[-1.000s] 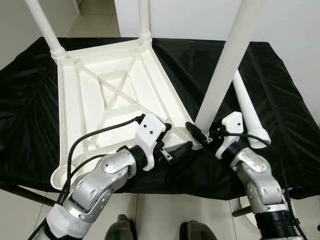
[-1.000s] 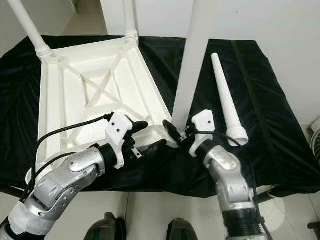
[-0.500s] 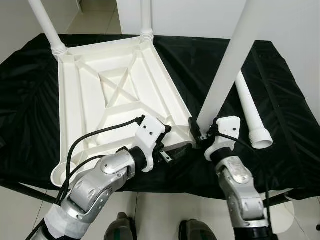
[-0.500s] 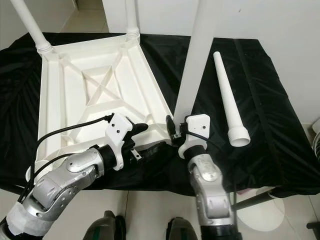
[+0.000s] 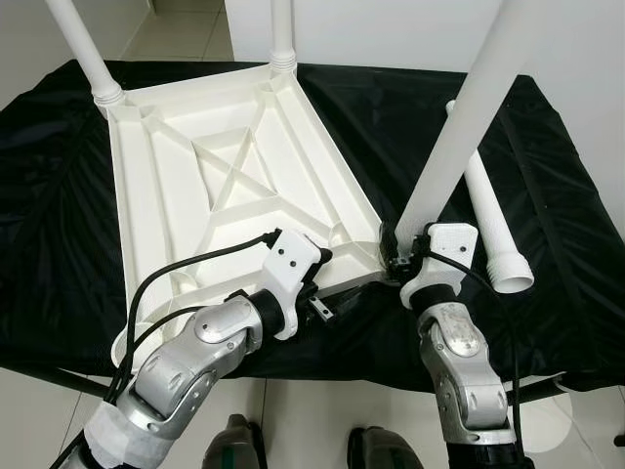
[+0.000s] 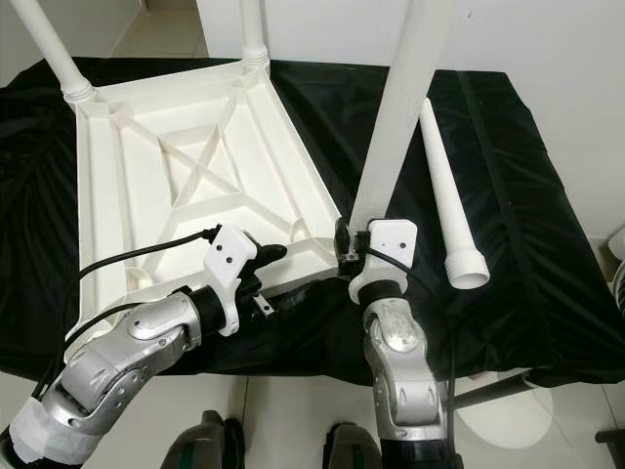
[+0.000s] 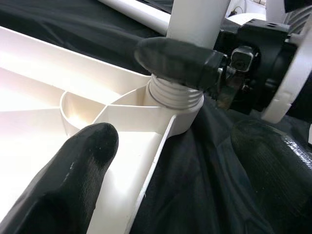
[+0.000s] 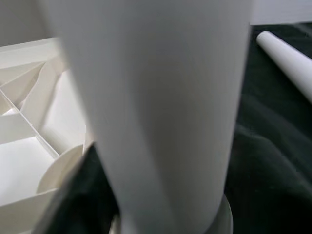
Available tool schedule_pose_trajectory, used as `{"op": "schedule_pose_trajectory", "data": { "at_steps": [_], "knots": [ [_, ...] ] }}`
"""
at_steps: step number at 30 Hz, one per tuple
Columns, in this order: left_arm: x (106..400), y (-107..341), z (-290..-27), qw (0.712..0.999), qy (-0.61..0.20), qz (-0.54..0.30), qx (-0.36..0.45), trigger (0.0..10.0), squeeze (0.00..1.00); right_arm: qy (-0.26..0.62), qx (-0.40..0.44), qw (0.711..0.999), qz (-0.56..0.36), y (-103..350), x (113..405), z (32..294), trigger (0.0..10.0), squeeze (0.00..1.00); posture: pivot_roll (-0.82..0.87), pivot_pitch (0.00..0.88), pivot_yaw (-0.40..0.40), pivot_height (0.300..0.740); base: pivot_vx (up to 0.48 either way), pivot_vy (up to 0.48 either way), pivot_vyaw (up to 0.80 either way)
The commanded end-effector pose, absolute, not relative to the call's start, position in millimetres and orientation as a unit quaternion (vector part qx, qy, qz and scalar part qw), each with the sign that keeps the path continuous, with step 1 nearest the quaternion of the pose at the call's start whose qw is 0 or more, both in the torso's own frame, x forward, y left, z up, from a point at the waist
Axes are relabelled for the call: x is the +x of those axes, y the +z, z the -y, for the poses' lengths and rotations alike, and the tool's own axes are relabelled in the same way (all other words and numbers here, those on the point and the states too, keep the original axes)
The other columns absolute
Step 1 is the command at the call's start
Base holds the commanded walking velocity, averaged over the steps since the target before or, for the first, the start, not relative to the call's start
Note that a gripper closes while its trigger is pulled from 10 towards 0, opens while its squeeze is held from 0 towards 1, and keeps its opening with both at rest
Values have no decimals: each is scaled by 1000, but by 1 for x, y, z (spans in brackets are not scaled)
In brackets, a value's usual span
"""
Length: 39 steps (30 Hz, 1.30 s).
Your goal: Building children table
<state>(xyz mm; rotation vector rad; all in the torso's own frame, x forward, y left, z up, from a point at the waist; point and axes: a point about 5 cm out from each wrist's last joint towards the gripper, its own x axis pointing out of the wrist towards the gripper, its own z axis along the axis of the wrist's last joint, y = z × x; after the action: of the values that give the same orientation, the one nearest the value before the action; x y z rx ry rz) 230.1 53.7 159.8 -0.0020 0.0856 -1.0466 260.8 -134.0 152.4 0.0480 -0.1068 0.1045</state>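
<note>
- Right gripper (image 5: 394, 256) was clamped on the leg (image 5: 459, 127) just above its threaded end, which sat in the tabletop's (image 5: 234, 186) near right corner socket.
- Left gripper (image 7: 170, 161) had its fingers (image 7: 78, 165) apart, straddling the tabletop's rim beside that socket.
- Tabletop lay upside down on the black cloth (image 5: 547, 225), two legs standing at its far corners.
- Spare leg (image 5: 488, 210) lay on the cloth, right of the tabletop.

The upturned tabletop (image 5: 225, 186) was plain white, its ribbed underside crossed by a white X. The legs (image 5: 459, 127) screwed into it were the same white, as was the loose leg (image 5: 488, 220) lying apart. Beneath them the cloth (image 5: 566, 195) was glossy black. The arms were silver, each gripper's fingers (image 7: 83, 165) matte black under white camera housings (image 5: 291, 262).
</note>
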Motion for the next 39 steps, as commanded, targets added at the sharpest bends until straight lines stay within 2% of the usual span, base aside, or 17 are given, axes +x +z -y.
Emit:
{"op": "schedule_pose_trajectory", "data": {
  "at_steps": [1, 6, 8, 9, 16, 21, 22, 25, 26, 32, 38, 39],
  "knots": [
    [229, 160, -54, 847, -529, -41, 2, 10000, 0, 91, 34, 993, 61, 155, 266, 139, 10000, 1000, -22, 102, 38, 740, 0, 0, 0],
    [231, 161, -56, 849, -527, -38, 3, 10000, 0, 153, 10, 986, 69, 161, 271, 146, 10000, 1000, -22, 98, 36, 740, 0, 0, 0],
    [231, 161, -56, 849, -526, -38, 4, 10000, 0, 174, 0, 983, 60, 160, 271, 149, 10000, 965, -22, 94, 35, 740, 0, 0, 0],
    [231, 160, -56, 849, -526, -38, 4, 10000, 0, 201, -18, 978, 56, 160, 273, 152, 10000, 0, -22, 91, 33, 740, 0, 0, 0],
    [232, 161, -55, 849, -527, -36, 5, 10000, 0, 337, -76, 938, 31, 156, 283, 162, 10000, 0, -21, 86, 35, 740, 0, 0, 0],
    [233, 162, -54, 847, -530, -35, 6, 10000, 0, 365, -122, 923, 18, 150, 294, 164, 10000, 0, -17, 92, 36, 740, 0, 0, 0],
    [232, 162, -53, 847, -531, -35, 6, 10000, 0, 371, -131, 919, 17, 149, 296, 164, 4549, 0, -15, 94, 35, 740, 0, 0, 0],
    [232, 162, -53, 846, -532, -36, 7, 10000, 0, 375, -135, 917, 17, 148, 296, 164, 4549, 0, -15, 94, 35, 740, 0, 0, 0],
    [231, 162, -53, 846, -532, -36, 7, 10000, 0, 380, -135, 915, 15, 148, 297, 165, 0, 0, -11, 99, 36, 740, 0, 0, 0],
    [229, 162, -53, 846, -531, -39, 4, 10000, 0, 391, -127, 911, 12, 145, 295, 166, 0, 0, -8, 106, 35, 740, 0, 0, 0],
    [228, 161, -53, 845, -532, -42, 2, 10000, 0, 378, -98, 920, 15, 141, 289, 164, 0, 0, -9, 104, 34, 740, 0, 0, 0],
    [228, 161, -53, 845, -533, -42, 2, 10000, 0, 358, -82, 930, 18, 139, 287, 161, 10000, 0, -12, 102, 34, 740, 0, 0, 0]
  ]
}}
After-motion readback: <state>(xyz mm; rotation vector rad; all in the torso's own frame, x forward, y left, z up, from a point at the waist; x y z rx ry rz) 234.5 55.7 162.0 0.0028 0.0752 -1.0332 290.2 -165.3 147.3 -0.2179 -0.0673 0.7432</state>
